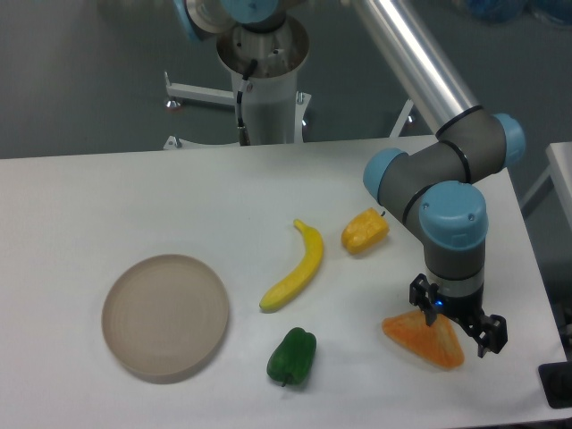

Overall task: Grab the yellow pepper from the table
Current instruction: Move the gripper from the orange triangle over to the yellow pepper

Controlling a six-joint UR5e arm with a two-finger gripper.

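The yellow pepper (pixel 365 231) is a small, lumpy yellow-orange toy lying on the white table (pixel 107 206), right of centre. My gripper (pixel 458 327) hangs at the lower right, pointing down over the orange triangular wedge (pixel 424 340), well apart from the pepper. Its dark fingers stand spread on either side of the wedge's upper right part. It holds nothing that I can see.
A long curved yellow banana (pixel 296 267) lies left of the pepper. A green pepper (pixel 292 357) lies near the front edge. A round beige plate (pixel 165 316) sits at the front left. The arm's base (pixel 265 80) stands behind the table.
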